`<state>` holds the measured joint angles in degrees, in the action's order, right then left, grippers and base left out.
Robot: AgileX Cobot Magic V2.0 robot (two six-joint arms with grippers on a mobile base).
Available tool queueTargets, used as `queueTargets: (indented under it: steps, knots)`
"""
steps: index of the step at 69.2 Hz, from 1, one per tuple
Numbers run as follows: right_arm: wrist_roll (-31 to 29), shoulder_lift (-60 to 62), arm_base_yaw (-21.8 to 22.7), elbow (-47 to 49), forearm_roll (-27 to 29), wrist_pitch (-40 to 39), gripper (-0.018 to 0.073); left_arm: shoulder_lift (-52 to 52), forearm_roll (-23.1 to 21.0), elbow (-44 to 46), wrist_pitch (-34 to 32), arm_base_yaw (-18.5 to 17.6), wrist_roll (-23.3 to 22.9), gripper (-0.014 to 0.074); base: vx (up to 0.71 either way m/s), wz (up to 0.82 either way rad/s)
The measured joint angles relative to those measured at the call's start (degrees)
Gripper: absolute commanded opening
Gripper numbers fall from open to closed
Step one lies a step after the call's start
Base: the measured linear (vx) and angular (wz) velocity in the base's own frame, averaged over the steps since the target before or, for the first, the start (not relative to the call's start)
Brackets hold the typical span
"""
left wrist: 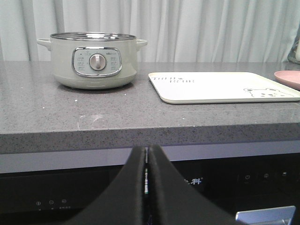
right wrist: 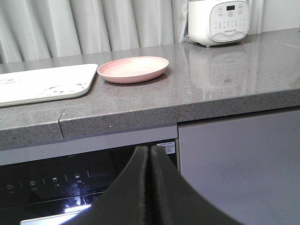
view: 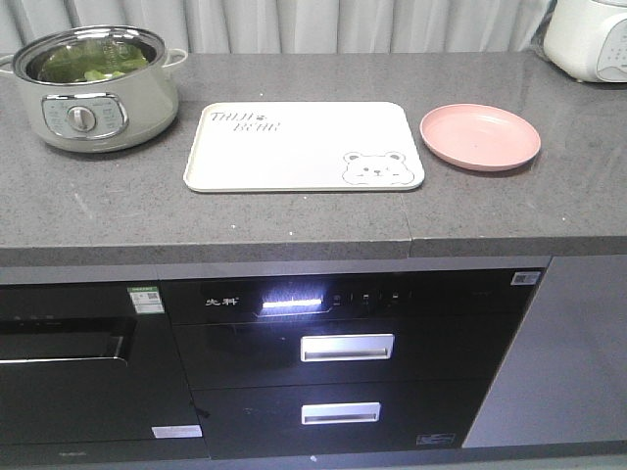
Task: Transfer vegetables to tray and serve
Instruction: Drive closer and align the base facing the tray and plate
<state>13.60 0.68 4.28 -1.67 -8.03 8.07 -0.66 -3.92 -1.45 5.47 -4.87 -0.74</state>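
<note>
Green vegetables (view: 93,65) lie inside a pale green electric pot (view: 93,88) at the counter's back left; from the left wrist view the pot (left wrist: 93,60) hides them. The cream-white tray (view: 304,147) with a bear drawing lies flat at the counter's middle, also seen as the tray (left wrist: 220,87) and the tray (right wrist: 42,84). My left gripper (left wrist: 146,152) hangs shut and empty in front of the counter, higher than its top. My right gripper (right wrist: 150,152) is shut and empty too, before the counter, higher than its top.
A round pink plate (view: 480,136) (right wrist: 133,69) sits right of the tray. A white rice cooker (view: 588,37) (right wrist: 219,21) stands at the back right. Below the grey counter (view: 294,220) are black drawers with steel handles (view: 347,347). Curtains hang behind.
</note>
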Motion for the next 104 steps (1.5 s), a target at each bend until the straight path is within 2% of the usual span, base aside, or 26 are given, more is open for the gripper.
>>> queueTargets:
  steps: [104]
  knots:
    - [0.0, 0.0, 0.0, 0.0, 0.0, 0.0, -0.0003, 0.0, 0.0, 0.0, 0.0, 0.0, 0.0, -0.0006, 0.09, 0.0]
